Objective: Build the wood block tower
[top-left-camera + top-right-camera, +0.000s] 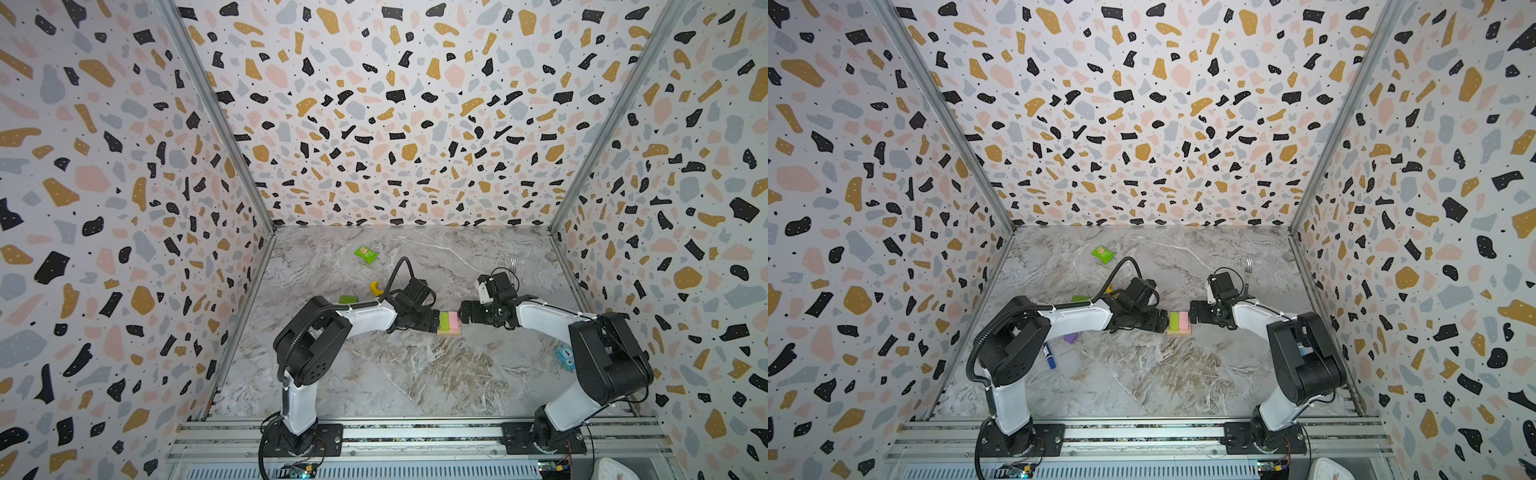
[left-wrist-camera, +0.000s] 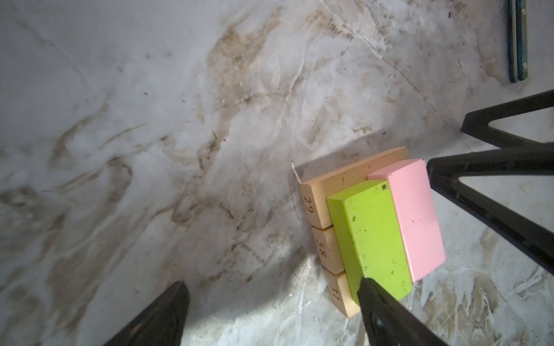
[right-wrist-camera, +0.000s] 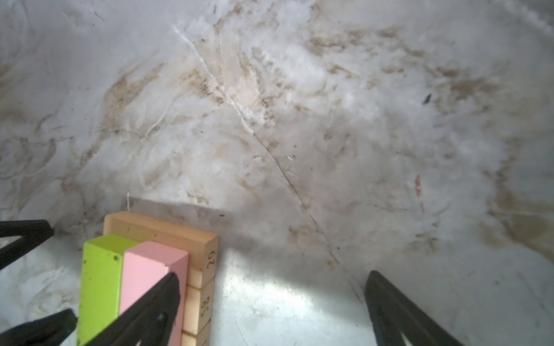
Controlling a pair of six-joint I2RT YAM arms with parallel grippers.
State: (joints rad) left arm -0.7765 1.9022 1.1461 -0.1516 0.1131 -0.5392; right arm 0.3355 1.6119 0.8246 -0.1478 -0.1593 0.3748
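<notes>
The left arm (image 1: 365, 318) bends at the elbow and reaches low across the table (image 1: 395, 374) to the middle. The right arm (image 1: 540, 316) does the same from the other side, so the two meet nose to nose. The little tower (image 1: 449, 324) sits on the table right between them.

The left gripper (image 1: 434, 322) is at the lime side of the tower. Its fingers (image 2: 377, 311) are spread wide and hold nothing. One fingertip is at the end of the lime bar (image 2: 374, 239), but it is not clear if they touch. The right gripper (image 1: 461, 318) is at the pink side. Its fingers (image 3: 159, 299) are spread wide too and hold nothing. One of them crosses in front of the pink bar (image 3: 150, 269).

The fingers are thin, black and pointed, with triangle holes in them.

The tower has two layers. At the bottom, three tan bars (image 2: 317, 206) of bare wood lie flat, side by side and touching. Their ends show the numbers 29, 58 and 31. The lime bar and the pink bar lie on top, side by side and touching, crosswise over the tan ones. Their paint is smooth, and the lime one has small dark specks.

The table looks like grey and brown marble. A yellow arch (image 1: 376, 287) and a dark green block (image 1: 348, 299) lie behind the left arm.
</notes>
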